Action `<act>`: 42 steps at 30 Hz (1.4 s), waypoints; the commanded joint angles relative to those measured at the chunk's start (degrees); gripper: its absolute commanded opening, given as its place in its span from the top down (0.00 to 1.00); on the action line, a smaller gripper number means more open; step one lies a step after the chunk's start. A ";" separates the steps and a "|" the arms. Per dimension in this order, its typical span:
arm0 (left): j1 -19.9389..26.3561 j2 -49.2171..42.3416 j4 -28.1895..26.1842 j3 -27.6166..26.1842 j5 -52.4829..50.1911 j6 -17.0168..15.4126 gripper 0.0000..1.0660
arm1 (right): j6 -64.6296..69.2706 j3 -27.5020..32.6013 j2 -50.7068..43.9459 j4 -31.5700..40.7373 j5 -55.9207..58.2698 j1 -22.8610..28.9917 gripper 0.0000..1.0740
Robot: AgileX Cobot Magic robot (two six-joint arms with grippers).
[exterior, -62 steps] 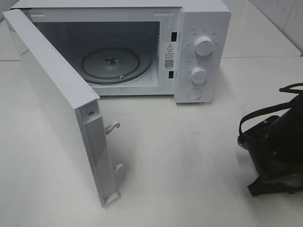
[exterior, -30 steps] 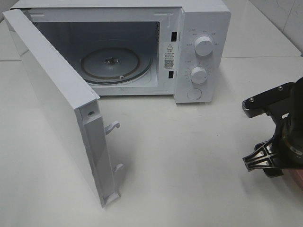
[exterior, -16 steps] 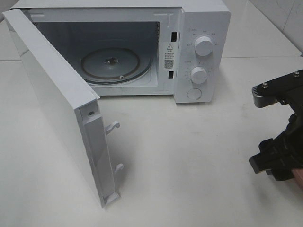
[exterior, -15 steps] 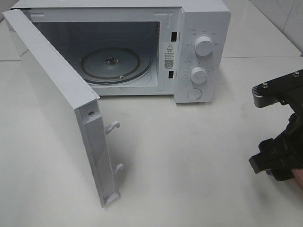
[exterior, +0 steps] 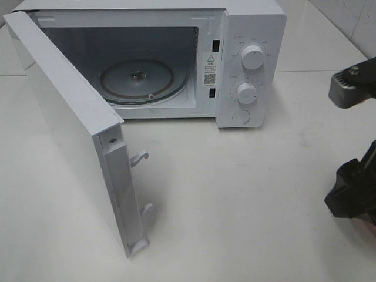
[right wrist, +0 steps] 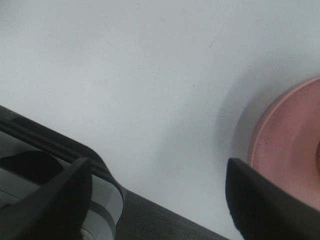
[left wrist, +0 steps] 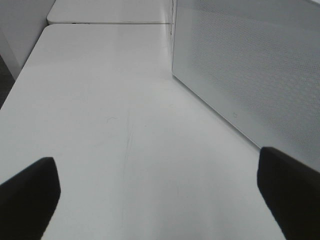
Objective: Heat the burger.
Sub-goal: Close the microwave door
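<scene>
Although the burger itself was barely in shot, only a sliver at the frame edge in the right wrist view, it sat on the pink plate (right wrist: 290, 150), just beside the right gripper (right wrist: 160, 195), whose jaws were spread and held nothing. Left gripper (left wrist: 160, 195) also spread wide, empty, beside the microwave door (exterior: 70, 141). Judgement: centre the right gripper over plate and burger before closing; approach low, keep plate level. Microwave (exterior: 176, 59) stood open, turntable (exterior: 138, 79) bare, well apart from the right gripper.
</scene>
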 commanded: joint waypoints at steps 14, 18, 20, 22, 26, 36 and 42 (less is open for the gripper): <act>-0.34 -1.03 0.11 0.23 -0.06 0.00 0.06 | -5.84 -0.80 -15.30 3.84 8.42 -0.11 0.32; -0.34 -1.03 0.11 0.23 -0.06 0.00 0.06 | -5.84 -0.80 -20.11 3.78 10.83 -0.11 0.32; -0.34 -1.03 0.11 0.23 -0.06 0.00 0.06 | -5.84 -0.80 -20.97 3.78 11.34 -0.11 0.32; -0.34 -1.03 0.11 0.23 -0.06 0.00 0.06 | -5.84 -0.80 -23.09 3.78 12.61 -0.11 0.32; -0.34 -1.03 0.11 0.23 -0.06 0.00 0.06 | -5.84 -0.57 -25.04 3.50 13.81 -0.11 0.32; -0.34 -1.03 0.11 0.23 -0.06 0.00 0.06 | -7.45 6.07 -36.55 2.75 10.83 -10.71 0.32; -0.34 -1.03 0.11 0.23 -0.06 0.00 0.06 | -8.42 10.08 -42.74 3.38 7.51 -18.51 0.32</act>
